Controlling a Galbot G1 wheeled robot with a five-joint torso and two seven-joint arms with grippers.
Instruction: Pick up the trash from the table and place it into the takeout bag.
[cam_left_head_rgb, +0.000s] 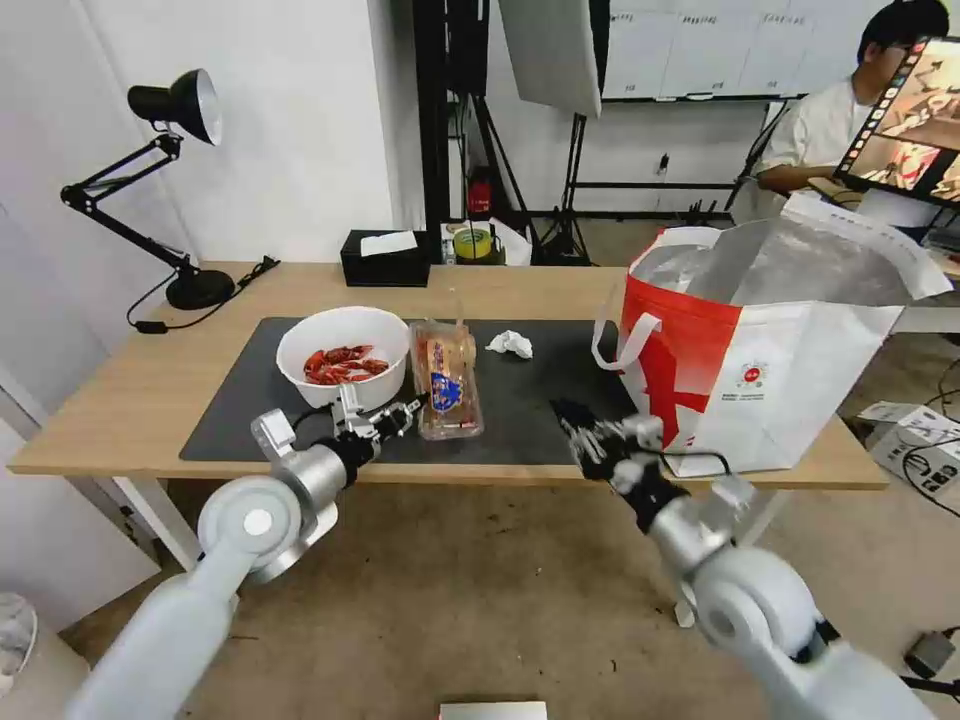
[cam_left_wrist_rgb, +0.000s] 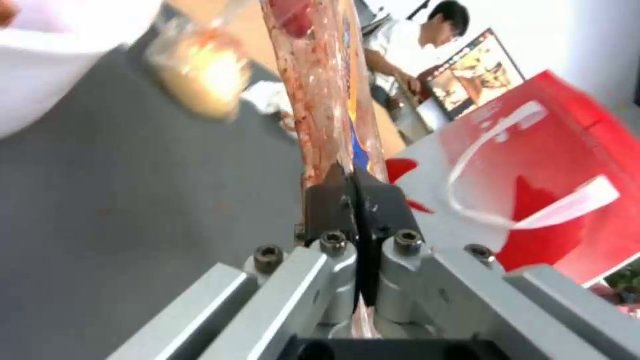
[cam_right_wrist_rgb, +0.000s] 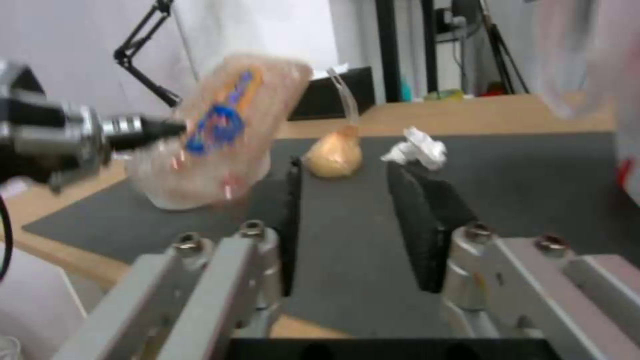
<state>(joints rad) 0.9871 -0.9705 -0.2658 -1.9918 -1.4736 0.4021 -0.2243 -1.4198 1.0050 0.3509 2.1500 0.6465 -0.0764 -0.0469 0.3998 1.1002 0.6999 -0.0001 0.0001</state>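
Note:
Above the dark mat of the table (cam_left_head_rgb: 130, 400), my left gripper (cam_left_head_rgb: 410, 408) (cam_left_wrist_rgb: 352, 182) is shut on the near edge of the clear tray (cam_left_head_rgb: 447, 380) (cam_left_wrist_rgb: 327, 90) (cam_right_wrist_rgb: 220, 130), which hangs tilted in the air. The white bowl (cam_left_head_rgb: 342, 355) (cam_left_wrist_rgb: 60, 45) of red shells sits just left of it. Behind the tray lie the yellowish knotted bag (cam_right_wrist_rgb: 335, 155) (cam_left_wrist_rgb: 200, 75) and the crumpled tissue (cam_left_head_rgb: 510, 344) (cam_right_wrist_rgb: 417, 147). My right gripper (cam_left_head_rgb: 572, 422) (cam_right_wrist_rgb: 353, 200) hangs open over the mat's front edge, holding nothing, left of the red-and-white takeout bag (cam_left_head_rgb: 760, 350) (cam_left_wrist_rgb: 533, 165), which stands open.
A black tissue box (cam_left_head_rgb: 385, 258) and a yellow tape roll (cam_left_head_rgb: 472, 243) sit at the table's back edge. A black desk lamp (cam_left_head_rgb: 180, 180) stands at the back left corner. The takeout bag takes up the table's right end.

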